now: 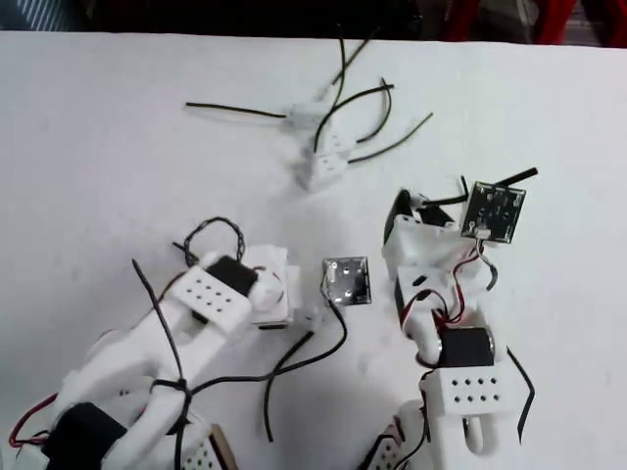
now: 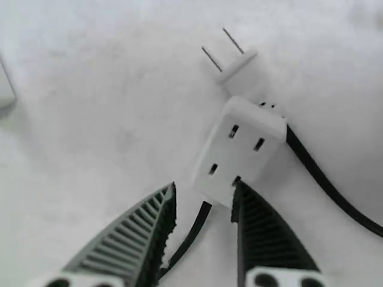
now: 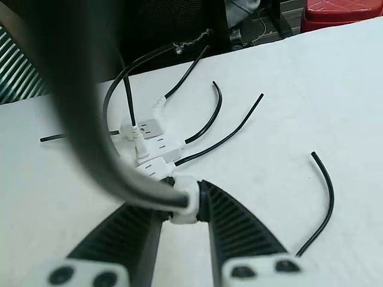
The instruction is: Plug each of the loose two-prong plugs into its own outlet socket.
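A white outlet socket [image 2: 239, 149] with two pairs of slots lies on the table, a black cord [image 2: 335, 191] running from it. Just beyond it lies a loose white two-prong plug [image 2: 232, 55], prongs pointing away. My left gripper [image 2: 203, 200] is open just short of the socket, one fingertip [image 2: 245, 200] touching its near end. My right gripper [image 3: 183, 190] is shut on a white plug [image 3: 190, 202] with a thick black cord [image 3: 90, 131], held near the table's middle right [image 1: 409, 208]. A little ahead of it lies a cluster of white plugs and sockets [image 3: 149, 140].
The cluster [image 1: 321, 157] lies at the far middle of the white table, its black cords fanning out. A loose black wire [image 3: 320, 197] lies to one side of the right gripper. Another black cord [image 1: 304, 357] curls between the two arms. Dark floor lies past the far table edge.
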Robot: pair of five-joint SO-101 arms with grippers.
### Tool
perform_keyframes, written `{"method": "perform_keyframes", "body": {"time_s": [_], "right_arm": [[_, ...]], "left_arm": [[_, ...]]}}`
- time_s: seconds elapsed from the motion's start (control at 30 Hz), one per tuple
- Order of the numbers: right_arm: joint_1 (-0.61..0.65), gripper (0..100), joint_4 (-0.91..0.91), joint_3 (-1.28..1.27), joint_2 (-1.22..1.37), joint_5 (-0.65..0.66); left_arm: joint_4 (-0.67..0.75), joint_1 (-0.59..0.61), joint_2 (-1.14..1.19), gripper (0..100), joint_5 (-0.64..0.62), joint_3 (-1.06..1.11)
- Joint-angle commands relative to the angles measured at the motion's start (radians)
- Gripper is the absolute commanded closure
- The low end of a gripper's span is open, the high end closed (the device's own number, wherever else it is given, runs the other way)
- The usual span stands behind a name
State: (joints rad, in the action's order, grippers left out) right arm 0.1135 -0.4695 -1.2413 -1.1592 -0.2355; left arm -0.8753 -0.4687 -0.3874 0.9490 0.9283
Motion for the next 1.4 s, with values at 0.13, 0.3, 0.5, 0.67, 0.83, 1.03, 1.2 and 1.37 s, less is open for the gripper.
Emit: {"method": "perform_keyframes", "body": {"time_s": [0.13,0.3,0.5,0.67,0.83,1.03,1.2,1.37], "right_arm": [[-0.002,98.1,0.021,0.014,-0.022,-0.003],[-0.002,98.1,0.021,0.014,-0.022,-0.003],[-0.013,98.1,0.022,0.014,-0.022,0.0],[-0.061,98.1,0.024,0.015,-0.027,0.0],[-0.068,98.1,0.025,0.017,-0.03,0.002],[-0.068,98.1,0.025,0.029,-0.022,0.002],[-0.068,98.1,0.024,0.029,-0.022,0.002],[-0.065,98.1,0.024,0.029,-0.022,0.002]], "left_arm": [[0.005,0.2,0.01,81,-0.204,-0.123],[-0.08,0.236,0.001,62,-0.184,-0.144],[-0.137,0.131,-0.016,63,-0.071,-0.189],[-0.087,0.048,0.056,63,-0.034,-0.192],[0.006,0.027,0.209,63,-0.035,-0.233],[0.005,0.027,0.39,63,-0.038,-0.37],[0.006,0.027,0.455,73,-0.034,-0.394],[0.005,0.039,0.453,83,-0.049,-0.399]]}}
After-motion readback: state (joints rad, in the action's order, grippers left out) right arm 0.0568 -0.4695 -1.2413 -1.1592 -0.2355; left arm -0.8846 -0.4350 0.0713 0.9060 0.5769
